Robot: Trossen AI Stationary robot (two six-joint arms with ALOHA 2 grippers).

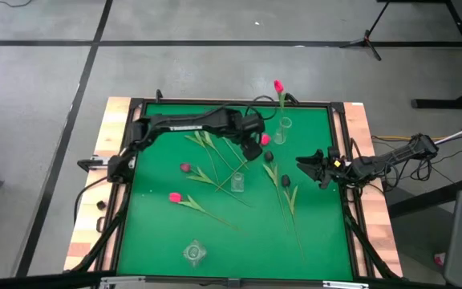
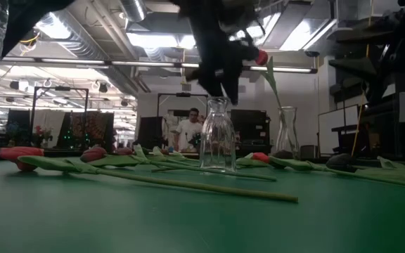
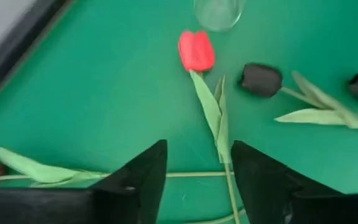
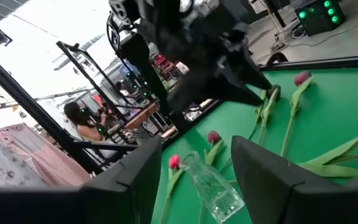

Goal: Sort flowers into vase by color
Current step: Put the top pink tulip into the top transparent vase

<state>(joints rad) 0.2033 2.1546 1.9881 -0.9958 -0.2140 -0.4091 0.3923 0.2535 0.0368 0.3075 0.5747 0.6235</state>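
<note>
High view: green table (image 1: 151, 233), then left gripper (image 1: 257, 138) hovering with fingers apart over a bright pink-red tulip (image 3: 196, 51) lying just beside a far vase (image 1: 284, 125); right gripper (image 1: 310, 166) waits spread near the right edge.

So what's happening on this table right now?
A two-arm robot is sorting artificial tulips into glass vases. The left gripper hovers open over a bright red tulip lying on the green mat, near two near-black ones. One red tulip already stands in the far vase. The middle vase and the near vase hold nothing, and most flowers lie loose. The right gripper waits open by the table's right side.
</note>
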